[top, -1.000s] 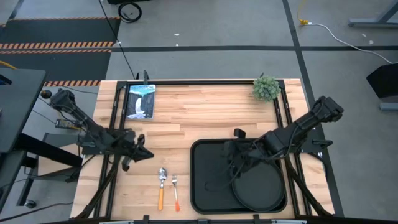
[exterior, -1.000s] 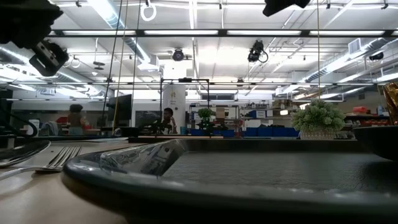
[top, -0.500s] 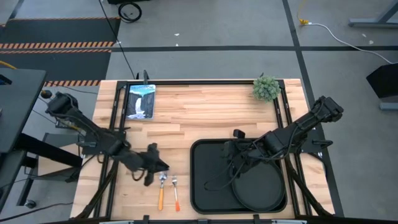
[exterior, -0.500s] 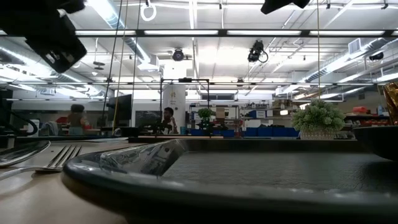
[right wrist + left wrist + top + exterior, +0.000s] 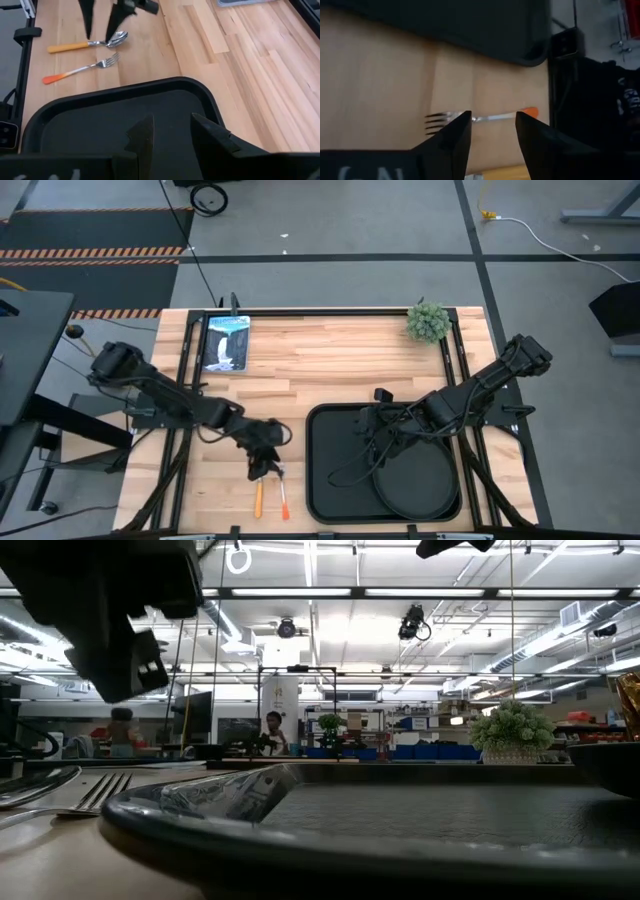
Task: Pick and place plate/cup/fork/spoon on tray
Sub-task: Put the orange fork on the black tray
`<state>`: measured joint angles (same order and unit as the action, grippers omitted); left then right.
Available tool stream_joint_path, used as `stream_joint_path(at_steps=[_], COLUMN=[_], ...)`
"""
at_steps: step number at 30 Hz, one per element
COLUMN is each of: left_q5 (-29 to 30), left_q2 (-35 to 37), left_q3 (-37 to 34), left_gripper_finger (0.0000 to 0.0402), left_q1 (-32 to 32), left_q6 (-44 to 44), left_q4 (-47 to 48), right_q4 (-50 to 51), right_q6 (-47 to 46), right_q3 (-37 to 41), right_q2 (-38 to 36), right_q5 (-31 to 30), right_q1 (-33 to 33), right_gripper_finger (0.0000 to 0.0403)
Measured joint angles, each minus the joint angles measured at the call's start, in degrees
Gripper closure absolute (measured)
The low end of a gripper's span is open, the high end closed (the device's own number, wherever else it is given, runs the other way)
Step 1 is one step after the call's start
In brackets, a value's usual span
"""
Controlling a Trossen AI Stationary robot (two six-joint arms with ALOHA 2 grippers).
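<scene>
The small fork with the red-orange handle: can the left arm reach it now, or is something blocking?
Probably yes. The left gripper hangs open directly over the small fork with silver tines and red-orange handle, which lies flat on bare wood. The yellow-handled spoon lies close beside it.

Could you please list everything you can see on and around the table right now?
tray: one, black, table's near right.
plate: one, black, on the tray's near right part.
fork: one, red-orange handle, on the wood left of the tray.
spoon: one, yellow-orange handle, beside the fork.
plant: one, green, far right corner.
picture card: one, blue, far left.
left claw: open, above the cutlery.
right claw: open, over the tray.
</scene>
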<state>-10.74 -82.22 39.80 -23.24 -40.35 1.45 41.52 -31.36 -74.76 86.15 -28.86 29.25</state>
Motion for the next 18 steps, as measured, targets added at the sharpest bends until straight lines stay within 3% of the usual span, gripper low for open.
stream_joint_path(at_steps=[3,8,18], left_q5=[-4.56,-6.91,-6.92], left_q2=[-2.39,-6.54,-11.43], left_q3=[1.33,4.19,11.75], left_gripper_finger=[0.0244,0.0233,0.0190], left_q1=[2.32,4.03,5.84], left_q6=[0.36,2.85,11.41], left_q4=[1.86,4.79,17.95], right_q4=[0.04,-0.08,-2.03], right_q6=[0.00,0.02,1.45], right_q3=[0.00,0.02,0.02], right_q2=[0.00,0.00,0.04], right_q5=[0.00,0.00,0.00], right_q1=[0.00,-0.01,0.05], right_gripper_finger=[0.0268,0.0268,0.0268])
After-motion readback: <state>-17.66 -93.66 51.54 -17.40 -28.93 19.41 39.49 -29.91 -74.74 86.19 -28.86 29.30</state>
